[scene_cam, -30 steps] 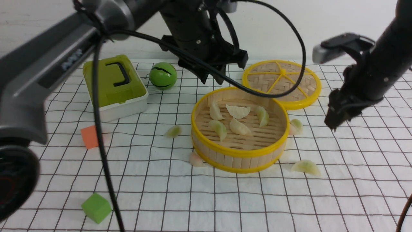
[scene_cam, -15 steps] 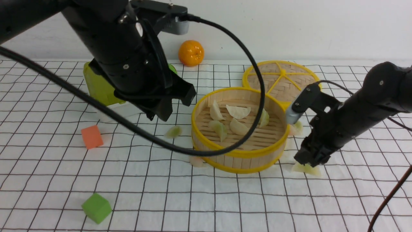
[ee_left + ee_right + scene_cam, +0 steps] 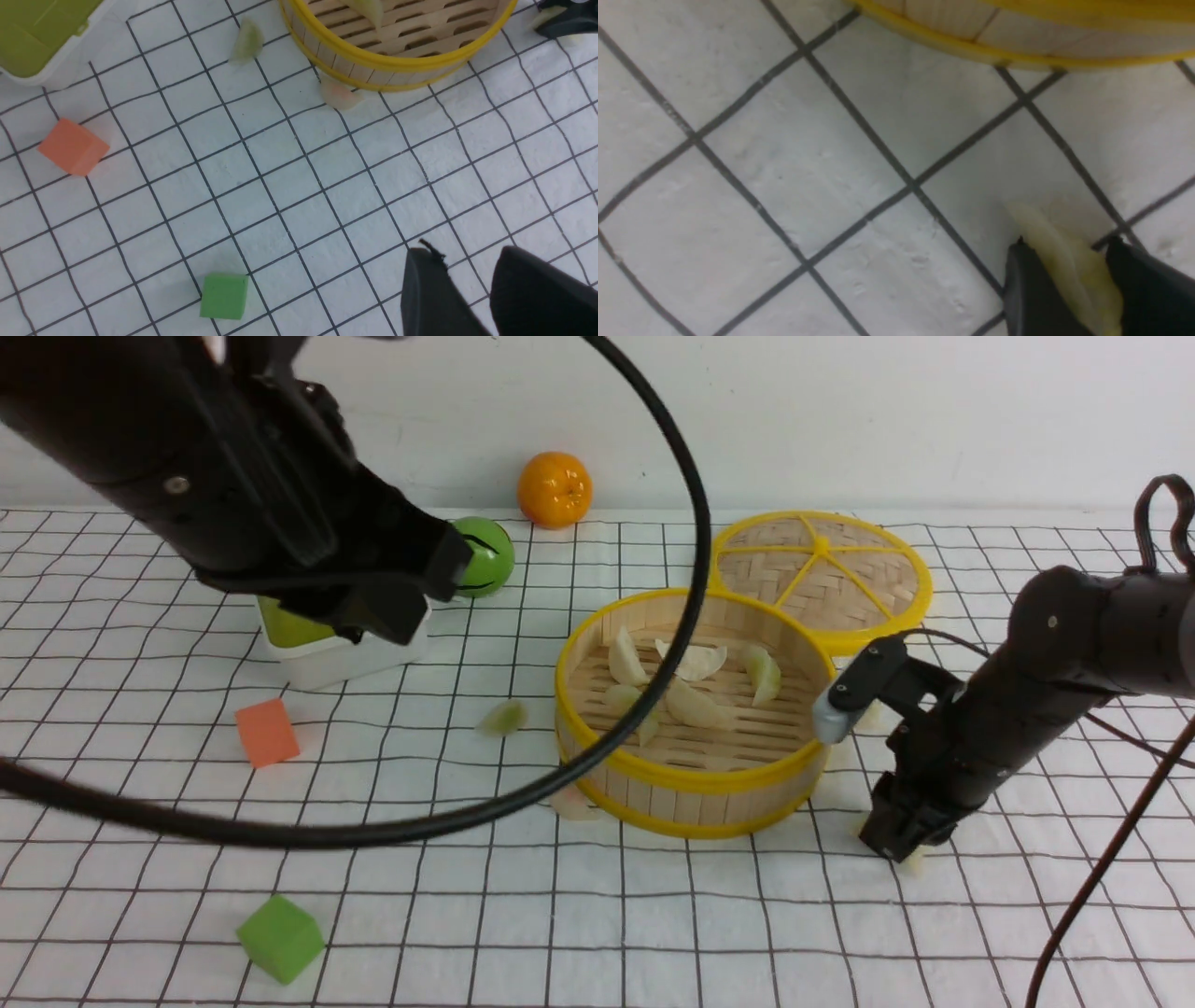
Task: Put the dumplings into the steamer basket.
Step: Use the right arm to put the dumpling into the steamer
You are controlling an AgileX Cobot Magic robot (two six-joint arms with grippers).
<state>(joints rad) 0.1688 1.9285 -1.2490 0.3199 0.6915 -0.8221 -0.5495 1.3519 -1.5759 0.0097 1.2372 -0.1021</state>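
Dumplings [image 3: 700, 707] partly fill the basket [image 3: 695, 798]; others lie on the tabletop [image 3: 597, 915]. The right jaws are down at the tabletop, closed on a yellowish dumpling [image 3: 1069, 275]. They pinch it across its thin body with the tip poking out ahead, probably because the flat sides give something to bite on. The basket's wall stands near these jaws, so the lift must clear the yellow rim before crossing over. The left arm's cable [image 3: 698, 569] cuts across the basket in the front view; how close it hangs I cannot tell.

The left jaws hang above bare tabletop with a narrow gap between them and nothing in it, likely held off to leave the basket free. Ahead of them a pink dumpling [image 3: 338, 95] sits against the basket's foot, reachable from the outer side only. A green dumpling [image 3: 245, 39] lies in the open.
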